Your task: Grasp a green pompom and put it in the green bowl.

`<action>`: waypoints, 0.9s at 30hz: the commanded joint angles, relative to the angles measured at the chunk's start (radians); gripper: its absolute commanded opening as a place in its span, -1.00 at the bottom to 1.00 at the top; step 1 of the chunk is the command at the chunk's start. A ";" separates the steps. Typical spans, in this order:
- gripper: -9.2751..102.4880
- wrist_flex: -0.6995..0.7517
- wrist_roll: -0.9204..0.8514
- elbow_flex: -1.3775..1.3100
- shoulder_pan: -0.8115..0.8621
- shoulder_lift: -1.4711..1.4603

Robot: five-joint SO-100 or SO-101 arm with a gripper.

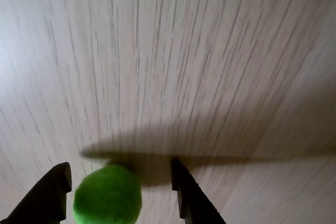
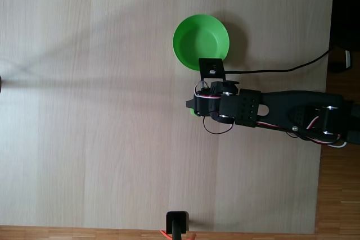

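Observation:
The green pompom (image 1: pixel 107 196) lies on the pale wood table, low in the wrist view, between my two dark fingers. My gripper (image 1: pixel 121 165) is open; the left finger (image 1: pixel 50 195) is close beside the ball and the right finger (image 1: pixel 190 199) stands clear of it. In the fixed view the arm reaches in from the right, and my gripper (image 2: pixel 193 109) points down at the table with a sliver of the green pompom (image 2: pixel 192 113) showing under it. The green bowl (image 2: pixel 185 46) sits empty just above the gripper in that view.
A black cable (image 2: pixel 281 70) runs from the arm toward the table's right edge. A small black mount (image 2: pixel 178 222) stands at the bottom edge of the table. Bare wood stretches across the left half of the fixed view.

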 commanded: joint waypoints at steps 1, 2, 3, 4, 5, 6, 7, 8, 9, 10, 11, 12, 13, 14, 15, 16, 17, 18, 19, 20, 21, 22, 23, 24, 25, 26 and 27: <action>-0.43 0.003 -0.006 -0.015 -0.011 0.037; -0.43 0.005 -0.006 -0.014 -0.011 0.043; -0.43 0.006 -0.008 -0.014 -0.011 0.043; -0.43 0.009 -0.012 -0.014 -0.011 0.043; -0.43 0.018 -0.021 -0.014 -0.011 0.043; -0.43 0.029 -0.031 -0.014 -0.011 0.043; -0.42 0.041 -0.040 -0.014 -0.006 0.048; -0.42 0.054 -0.044 -0.015 -0.002 0.052; -0.42 0.058 -0.048 -0.018 0.003 0.060; -0.42 0.064 -0.051 -0.018 0.005 0.074; -0.42 0.075 -0.057 -0.017 0.005 0.089; -0.42 0.083 -0.064 -0.017 0.003 0.101; -0.43 0.091 -0.071 -0.017 0.000 0.114; -0.43 0.100 -0.074 -0.017 -0.003 0.123; -0.43 0.107 -0.074 -0.017 -0.002 0.130; -0.43 0.112 -0.074 -0.018 0.000 0.137; -0.43 0.115 -0.075 -0.018 0.003 0.140; -0.43 0.115 -0.077 -0.018 0.003 0.140; -0.43 0.115 -0.078 -0.018 0.003 0.140; -0.43 0.118 -0.081 -0.018 0.003 0.138; -0.43 0.121 -0.084 -0.017 -0.002 0.132; -0.43 0.123 -0.089 -0.017 -0.006 0.129; -0.43 0.123 -0.092 -0.017 -0.009 0.127; -0.43 0.123 -0.092 -0.017 -0.009 0.127; -0.43 0.121 -0.092 -0.017 -0.009 0.127; -0.43 0.120 -0.094 -0.017 -0.009 0.127; -0.43 0.120 -0.094 -0.017 -0.009 0.127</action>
